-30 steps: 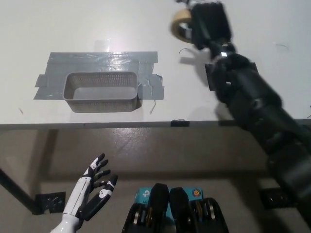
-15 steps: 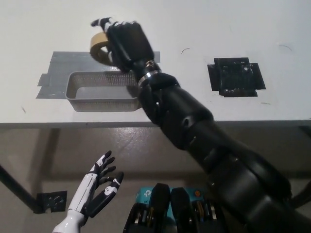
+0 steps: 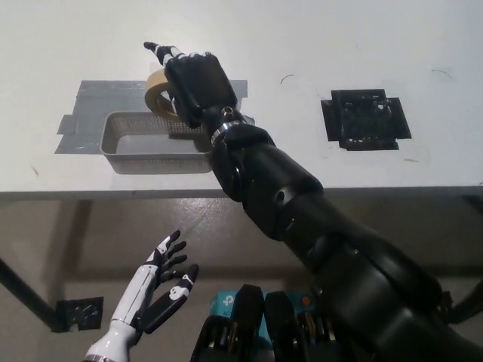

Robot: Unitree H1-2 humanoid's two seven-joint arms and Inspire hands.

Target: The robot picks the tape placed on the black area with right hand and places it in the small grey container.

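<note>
We see the black right hand [image 3: 195, 81] reaching across the white desk [image 3: 302, 38] from the lower right, its arm crossing the desk's front edge. The hand's fingers [image 3: 162, 53] are curled around the roll of tape [image 3: 158, 92] — a tan ring held on edge, its open centre facing the picture's left. The tape sits at the middle of the small grey container [image 3: 155, 142], above its back rim; we cannot tell whether it touches the rim or hangs just over it.

The container is a shallow rectangular mesh tray standing on a patch of grey tape strips [image 3: 90, 105] stuck to the desk. Nothing lies on the part of its floor that we can see. The right arm covers the container's right end.

Well apart to the right lies the black area [image 3: 366, 119], a square of dark tape on the desk, with nothing resting on it.

Our white left hand [image 3: 155, 283] rests below the desk's edge at the lower left — fingers spread apart, holding nothing.
</note>
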